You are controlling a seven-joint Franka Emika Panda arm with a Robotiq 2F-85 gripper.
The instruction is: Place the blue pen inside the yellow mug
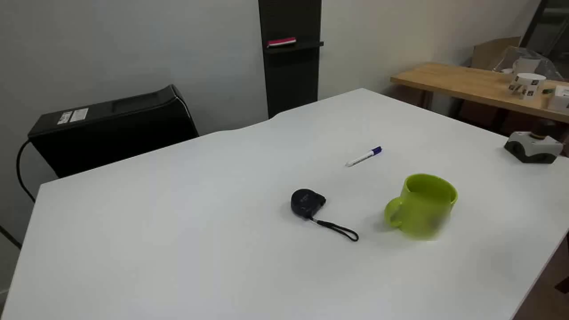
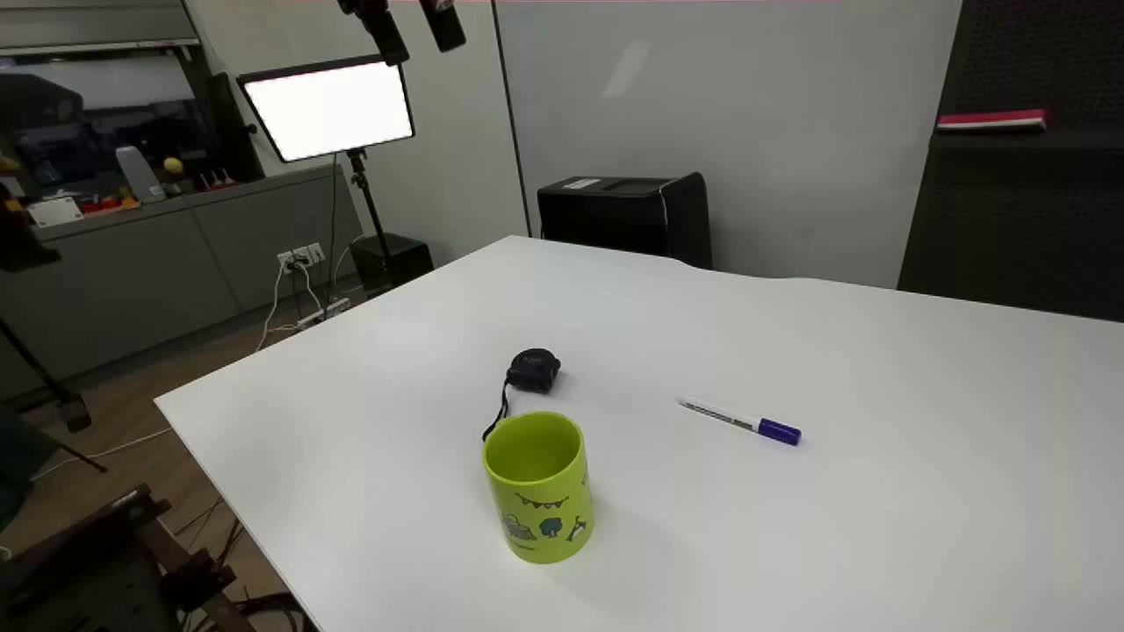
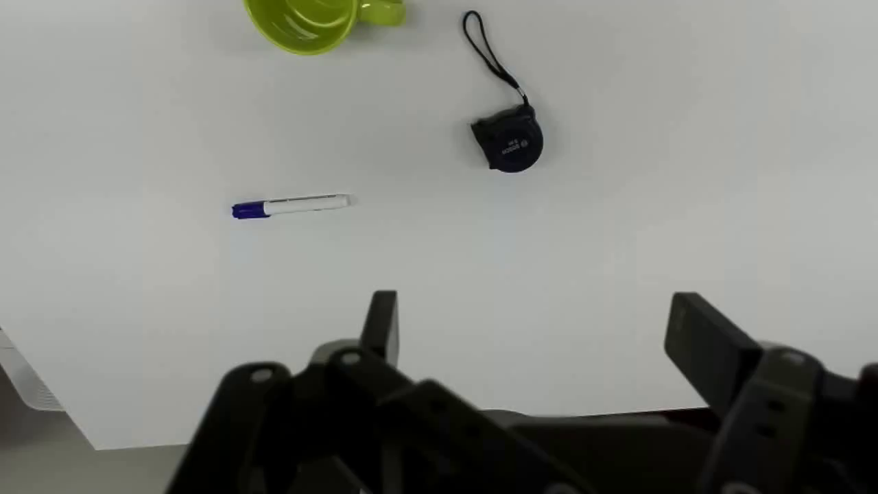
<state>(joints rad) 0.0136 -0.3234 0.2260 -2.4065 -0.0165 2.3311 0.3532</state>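
Observation:
The blue pen, white with a blue cap, lies flat on the white table in both exterior views (image 1: pixel 364 157) (image 2: pixel 738 421) and in the wrist view (image 3: pixel 295 205). The yellow-green mug stands upright with its mouth up in both exterior views (image 1: pixel 422 211) (image 2: pixel 546 513); its lower part is blurred in one of them. Its rim and handle are cut by the top edge of the wrist view (image 3: pixel 305 27). My gripper (image 3: pixel 535 326) is open with nothing between its fingers. Its fingertips show high above the table at the top of an exterior view (image 2: pixel 417 33), apart from pen and mug.
A black tape measure with a cord loop (image 1: pixel 306 203) (image 2: pixel 533 370) (image 3: pixel 509 140) lies on the table near the mug and pen. A grey box with a black button (image 1: pixel 535 146) sits at the table's edge. A black case (image 1: pixel 115 129) stands behind the table.

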